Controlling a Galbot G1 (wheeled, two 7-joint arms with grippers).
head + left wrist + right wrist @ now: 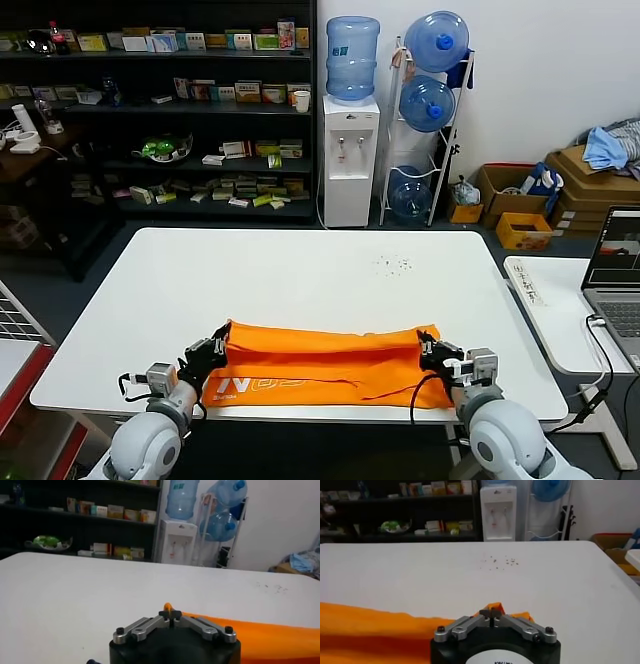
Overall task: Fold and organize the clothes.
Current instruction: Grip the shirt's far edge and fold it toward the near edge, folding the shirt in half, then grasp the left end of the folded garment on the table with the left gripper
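orange T-shirt point(325, 364) folded to long band, near edge of white counter point(300, 270), white lettering at its left end | L gripper point(212, 352) jaws pinched on shirt's left end | R gripper point(432, 352) jaws pinched on right end | dark specks point(393, 265) far-right on counter | laptop point(615, 275) on side table at right
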